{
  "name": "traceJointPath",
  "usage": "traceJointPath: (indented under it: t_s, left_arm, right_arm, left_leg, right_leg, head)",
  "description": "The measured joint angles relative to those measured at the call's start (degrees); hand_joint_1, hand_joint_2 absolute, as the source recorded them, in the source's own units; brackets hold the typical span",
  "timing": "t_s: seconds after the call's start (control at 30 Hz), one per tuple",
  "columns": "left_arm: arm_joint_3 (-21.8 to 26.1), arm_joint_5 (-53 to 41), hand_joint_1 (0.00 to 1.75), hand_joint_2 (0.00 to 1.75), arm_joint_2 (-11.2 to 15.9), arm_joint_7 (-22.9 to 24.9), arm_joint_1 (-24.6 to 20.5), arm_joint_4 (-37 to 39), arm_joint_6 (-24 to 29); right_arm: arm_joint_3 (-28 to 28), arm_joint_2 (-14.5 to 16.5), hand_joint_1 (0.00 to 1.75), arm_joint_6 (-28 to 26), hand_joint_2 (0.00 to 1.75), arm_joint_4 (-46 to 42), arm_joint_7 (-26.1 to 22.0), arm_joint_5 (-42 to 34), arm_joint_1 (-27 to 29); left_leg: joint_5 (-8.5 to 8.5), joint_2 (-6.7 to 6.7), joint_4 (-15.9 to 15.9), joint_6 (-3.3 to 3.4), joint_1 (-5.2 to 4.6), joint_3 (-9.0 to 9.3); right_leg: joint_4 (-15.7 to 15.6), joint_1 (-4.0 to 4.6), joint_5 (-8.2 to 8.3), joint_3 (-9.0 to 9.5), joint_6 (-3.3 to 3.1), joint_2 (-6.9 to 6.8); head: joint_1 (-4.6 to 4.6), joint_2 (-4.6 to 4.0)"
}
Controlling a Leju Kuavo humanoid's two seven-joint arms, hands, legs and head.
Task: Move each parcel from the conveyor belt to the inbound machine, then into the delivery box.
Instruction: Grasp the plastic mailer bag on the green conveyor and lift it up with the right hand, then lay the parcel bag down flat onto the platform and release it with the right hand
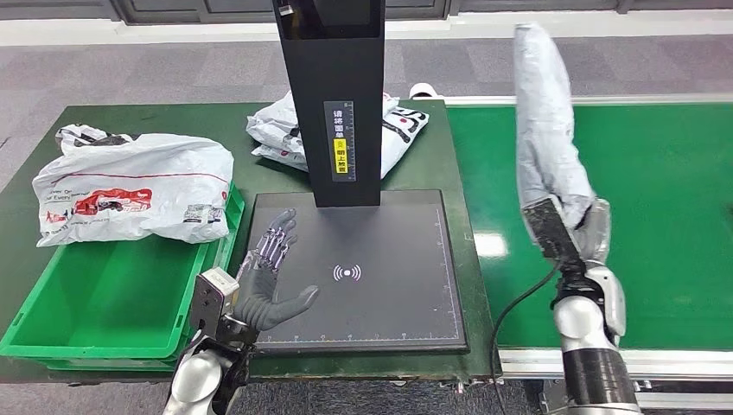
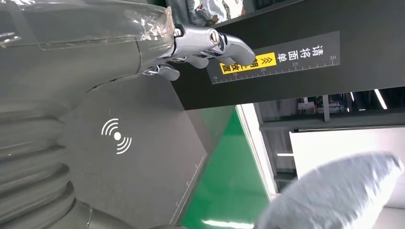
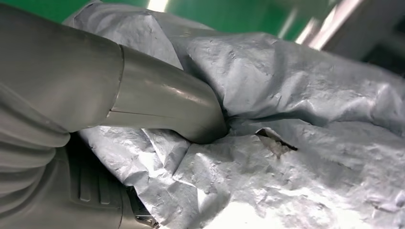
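Note:
My right hand [image 1: 588,233] grips the lower end of a grey plastic parcel [image 1: 546,121] and holds it upright above the green conveyor belt [image 1: 666,173]. Up close, the thumb [image 3: 157,102] presses into the crinkled grey parcel [image 3: 296,124]. My left hand [image 1: 270,281] hovers open, fingers spread, over the left part of the inbound machine's black scan pad [image 1: 380,285]. The fingertips [image 2: 210,47] sit to the left of the pad's wave mark [image 2: 117,137], with the grey parcel [image 2: 334,195] off to the side. The green delivery box [image 1: 104,303] stands left of the machine.
A white parcel with red print [image 1: 138,186] lies across the far edge of the green box. The machine's black post [image 1: 333,95] rises behind the pad, with more white parcels [image 1: 281,130] behind it. The dark green table [image 1: 259,173] carries the machine and box.

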Motion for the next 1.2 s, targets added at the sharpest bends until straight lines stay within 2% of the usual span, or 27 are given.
traceJointPath:
  t_s: [0.27,0.37,0.4,0.5,0.53,0.77,0.9,1.2]
  left_arm:
    - [0.03,0.17,0.00,1.75,0.19,-0.46,-0.13,0.72,-0.07]
    - [0.02,0.42,0.00,1.75,0.40,-0.83,-0.29,1.17,-0.51]
    - [0.02,0.47,0.00,1.75,0.49,-0.88,-0.31,1.28,-0.66]
    - [0.02,0.61,0.00,1.75,0.74,-0.90,-0.31,1.41,-0.81]
    - [0.02,0.68,0.00,1.75,0.80,-0.90,-0.31,1.41,-0.80]
    - [0.02,1.11,0.00,1.75,1.32,-0.87,-0.06,1.33,-0.69]
    - [0.02,1.57,0.00,1.75,1.71,-0.84,0.22,1.11,-0.60]
    - [0.01,1.95,0.00,1.75,2.45,-0.92,0.84,1.14,-0.01]
  right_arm:
    - [14.21,1.66,1.73,3.91,1.75,0.17,2.63,4.55,2.37]
    - [19.52,1.96,1.05,4.68,1.75,1.92,2.50,4.52,3.82]
    - [21.18,2.09,0.69,4.71,1.75,2.36,2.39,4.36,4.56]
    - [25.27,2.34,0.07,5.04,1.75,3.18,2.03,4.03,6.46]
    - [26.30,2.38,0.00,5.25,1.75,3.38,1.93,4.00,6.82]
    - [31.40,2.50,0.00,7.30,1.75,5.47,1.52,2.99,6.97]
    - [33.71,2.50,0.00,8.19,0.00,7.11,0.27,0.61,6.27]
    - [38.42,1.85,0.00,8.04,0.00,7.01,-0.32,-2.88,5.72]
  left_leg:
    - [0.01,-0.02,-0.01,-0.02,0.02,-0.01]
    - [0.01,-0.03,-0.01,-0.02,0.02,-0.02]
    - [0.00,-0.04,-0.01,-0.01,0.02,-0.03]
    - [-0.01,-0.04,-0.01,-0.02,0.02,-0.07]
    - [-0.02,-0.03,-0.01,-0.03,0.02,-0.08]
    - [-0.03,-0.01,-0.01,-0.04,0.02,-0.08]
    - [-0.02,-0.01,-0.01,-0.04,0.02,-0.06]
    - [-0.02,-0.01,0.00,-0.05,0.02,-0.06]
  right_leg:
    - [0.01,0.02,0.00,-0.02,-0.01,-0.01]
    - [0.00,0.02,-0.01,-0.03,-0.01,0.00]
    - [0.00,0.01,-0.01,-0.04,-0.01,-0.01]
    - [0.00,0.01,-0.03,-0.08,-0.02,-0.02]
    - [0.00,0.01,-0.03,-0.09,-0.03,-0.01]
    - [-0.01,0.01,-0.04,-0.08,-0.02,-0.02]
    - [0.00,0.01,-0.03,-0.07,-0.03,-0.01]
    - [-0.01,0.01,-0.03,-0.09,-0.03,0.00]
  head:
    - [0.01,0.00]
    - [0.00,0.00]
    - [-0.01,0.00]
    - [-0.01,0.01]
    - [-0.01,0.01]
    - [0.00,0.01]
    - [0.00,0.00]
    - [-0.01,0.01]
